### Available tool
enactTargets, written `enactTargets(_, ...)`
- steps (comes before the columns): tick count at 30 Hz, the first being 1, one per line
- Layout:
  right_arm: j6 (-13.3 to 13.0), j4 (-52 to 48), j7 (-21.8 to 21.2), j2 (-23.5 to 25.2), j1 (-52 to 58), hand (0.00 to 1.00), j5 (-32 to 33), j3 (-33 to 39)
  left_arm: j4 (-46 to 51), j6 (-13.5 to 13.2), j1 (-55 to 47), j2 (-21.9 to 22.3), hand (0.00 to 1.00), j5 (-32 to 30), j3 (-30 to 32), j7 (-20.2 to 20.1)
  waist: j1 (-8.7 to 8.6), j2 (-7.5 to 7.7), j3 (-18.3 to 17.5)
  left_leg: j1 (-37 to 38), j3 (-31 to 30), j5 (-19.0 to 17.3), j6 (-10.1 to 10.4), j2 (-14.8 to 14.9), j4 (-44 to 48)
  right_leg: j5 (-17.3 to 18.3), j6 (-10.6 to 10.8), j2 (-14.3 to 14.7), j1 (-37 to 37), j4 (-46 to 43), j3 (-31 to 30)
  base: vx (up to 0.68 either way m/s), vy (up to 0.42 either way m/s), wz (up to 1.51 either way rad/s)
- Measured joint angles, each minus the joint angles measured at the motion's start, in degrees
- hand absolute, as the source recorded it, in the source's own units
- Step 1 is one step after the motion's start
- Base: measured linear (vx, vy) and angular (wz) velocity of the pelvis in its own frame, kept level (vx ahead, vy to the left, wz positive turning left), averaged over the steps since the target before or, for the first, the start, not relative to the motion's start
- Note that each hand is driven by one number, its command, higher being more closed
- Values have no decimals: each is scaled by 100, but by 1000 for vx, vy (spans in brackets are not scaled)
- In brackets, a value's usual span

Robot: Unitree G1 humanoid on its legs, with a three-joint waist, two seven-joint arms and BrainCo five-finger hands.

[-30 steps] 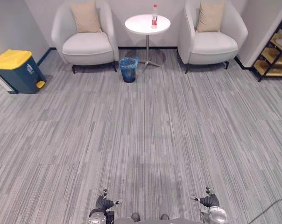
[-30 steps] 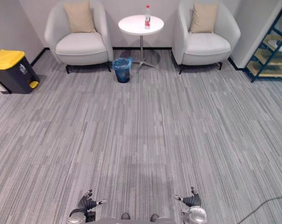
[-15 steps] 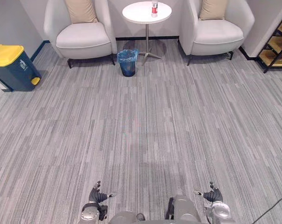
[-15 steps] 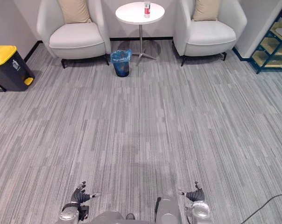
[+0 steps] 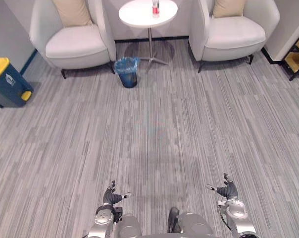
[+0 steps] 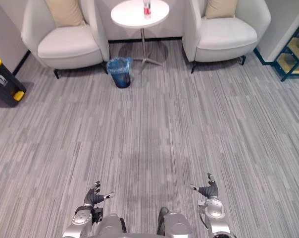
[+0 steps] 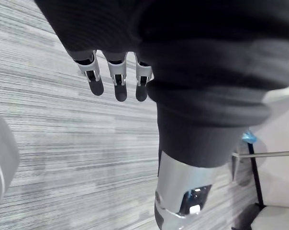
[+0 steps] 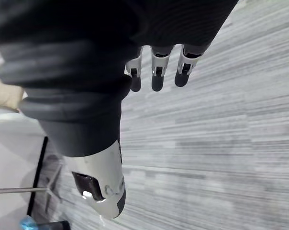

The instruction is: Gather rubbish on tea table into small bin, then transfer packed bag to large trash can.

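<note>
"What do the robot's hands look like?"

"The left hand (image 5: 111,196) and right hand (image 5: 227,190) match. A dark ribbed cover (image 7: 202,72) wraps the back and wrist of each. Silver fingers (image 7: 119,84) with rounded dark tips come out from under that cover."

"And the thumb?"

"Beside the cover, a smooth silver thumb (image 7: 183,191) with a small dark inset. Behind the cover, the arms (image 5: 102,225) are rounded silver-grey shells."

Round white tea table (image 5: 135,15) with upright bottle (image 5: 155,7).
</note>
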State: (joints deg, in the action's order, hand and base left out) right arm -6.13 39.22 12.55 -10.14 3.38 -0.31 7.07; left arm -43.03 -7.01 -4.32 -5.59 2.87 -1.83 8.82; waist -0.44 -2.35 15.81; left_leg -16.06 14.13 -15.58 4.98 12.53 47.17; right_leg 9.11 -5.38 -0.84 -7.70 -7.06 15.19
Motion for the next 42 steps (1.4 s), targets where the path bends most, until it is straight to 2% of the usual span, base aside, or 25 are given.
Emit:
enactTargets(2,4,7,2,28,43,0,23,59,0,14,-13,36,0,0,-2,-1,57,40,34,-75,3,64,43,-412,-1434,57,97,-126,-254,174,-11,380,101,-11)
enactTargets(5,6,109,8,27,32,0,42,135,4,14,-12,96,0,0,-4,0,155,-23,16,-90,-277,928,-28,-854,-3491,254,433,-123,-560,399,-134,357,172,-20)
enactTargets(7,7,184,5,109,-7,0,41,76,-7,23,-111,76,0,0,11,2,213,-4,-45,-151,-439,1586,-462,-937,-3364,604,668,-178,-709,289,-347,468,271,-44)
enactTargets(8,7,251,5,140,-5,0,41,35,-11,30,-131,96,0,-2,-4,-2,276,199,-74,-268,-374,1529,-601,-1081,-2988,872,778,-409,-634,-29,-450,540,262,-42)
enactTargets(10,9,331,1,136,26,0,38,-3,-66,34,-15,89,0,-7,-30,-6,284,304,-121,-316,-253,1188,-877,-1279,-2674,1084,878,-727,-209,-1092,-655,527,230,-12)
enactTargets(13,18,505,-27,243,-33,0,21,-61,-237,55,50,66,0,-6,-108,0,234,338,-117,380,-141,785,-1051,-1612,-2837,725,1560,-1138,793,-3844,-1179,504,228,-4)
enactTargets(14,22,528,-35,301,-26,0,20,-151,-255,60,18,30,0,-3,-137,9,195,323,-112,798,-164,659,-1102,-1676,-2962,748,1508,-1157,1060,-4646,-1161,512,162,1)
enactTargets(17,16,520,-36,326,-25,0,19,-288,-255,57,-37,-91,0,-3,-269,10,77,268,-119,1567,-289,589,-1119,-1681,-3393,938,1144,-1095,1601,-5141,-692,454,83,16)
enactTargets(18,15,521,-35,311,-52,0,20,-287,-255,55,16,-105,0,-3,-272,15,22,242,-105,1808,-358,591,-1117,-1630,-3565,1029,980,-995,1883,-4787,-497,445,5,32)
enactTargets(20,9,519,-34,269,-88,0,20,-276,-261,54,93,-107,0,1,-256,19,-56,194,-70,2052,-491,591,-1116,-1527,-3702,1034,951,-818,2273,-3894,-402,504,-62,44)
enactTargets(21,12,522,-33,236,-102,0,22,-248,-261,53,143,-81,0,4,-251,18,-132,122,-23,2247,-609,585,-1099,-1402,-3822,909,918,-667,2477,-2889,-421,417,-99,44)
enactTargets(22,17,525,-32,232,-121,0,24,-244,-259,50,147,-72,0,5,-248,19,-171,96,-10,2330,-624,573,-1008,-1346,-3875,705,904,-610,2504,-2396,-432,423,-116,52)
enactTargets(24,23,535,-33,263,-65,0,24,-243,-273,45,138,-99,0,8,-245,18,-177,152,-19,2595,-613,386,-637,-1259,-3952,-240,829,-523,2485,-1042,-472,433,-161,34)
enactTargets(25,39,566,-34,303,4,0,23,-245,-352,46,121,-133,0,51,-222,19,-169,282,-71,2742,-653,209,-380,-1269,-3959,-1219,605,-552,2470,-904,-541,551,-282,21)
enactTargets(26,50,602,-33,254,11,0,24,-234,-475,54,121,-70,0,116,-196,19,-176,178,-104,2868,-703,160,-294,-1113,-3941,-1189,343,-480,2517,-1177,-508,462,-251,20)
enactTargets(27,48,584,-34,250,-7,0,23,-227,-477,52,117,-59,0,117,-194,14,-183,134,-124,2824,-708,155,-275,-1037,-3825,-1036,269,-419,2517,-1219,-481,436,-285,10)
enactTargets(28,42,557,-36,249,-32,0,26,-194,-480,52,96,-13,0,117,-183,14,-192,56,-137,2585,-745,104,-187,-857,-3264,-841,223,-298,2441,-1205,-409,405,-309,10)
enactTargets(29,43,506,-37,266,-7,0,39,-178,-458,51,93,94,0,120,-62,8,-180,-16,-108,2085,-772,169,8,-570,-1927,-697,140,-110,2123,-1036,-305,405,-309,9)
enactTargets(30,44,470,-37,276,16,0,41,-176,-447,52,83,121,0,121,-20,8,-184,-36,-97,1967,-775,233,100,-490,-1565,-674,100,-74,2026,-983,-282,423,-292,8)
enactTargets(31,39,283,-35,302,122,0,91,-190,-375,54,9,195,0,124,28,5,-166,-90,-57,1540,-776,643,267,-162,-298,-575,-46,117,1606,-832,-247,424,-225,-10)
enactTargets(32,9,100,-30,315,237,0,193,-263,-221,52,-139,243,0,124,23,-4,-132,-93,-48,1215,-684,597,201,112,689,-409,-205,269,1202,-720,-275,502,-260,-21)
enactTargets(34,-26,-25,-21,371,284,0,255,-245,-121,53,-212,260,0,124,15,-5,-66,7,-27,805,-521,527,93,211,1144,-290,-267,292,750,-500,-376,368,-157,-31)
enactTargets(37,-11,-3,-20,378,251,0,307,-115,-30,53,-185,263,0,127,23,-1,40,67,-2,255,-304,453,-24,82,287,-336,-199,252,335,-142,-551,339,-80,-30)
enactTargets(40,4,115,-4,374,132,0,322,111,-21,55,-126,277,0,127,17,-2,138,125,59,194,-315,582,105,-547,-2175,-256,-61,51,-63,190,-761,360,51,-31)
enactTargets(42,4,228,2,330,111,0,322,135,-28,55,-125,334,0,126,10,-2,136,-20,8,293,-332,985,183,-705,-3488,-153,94,64,-276,356,-817,308,126,-18)
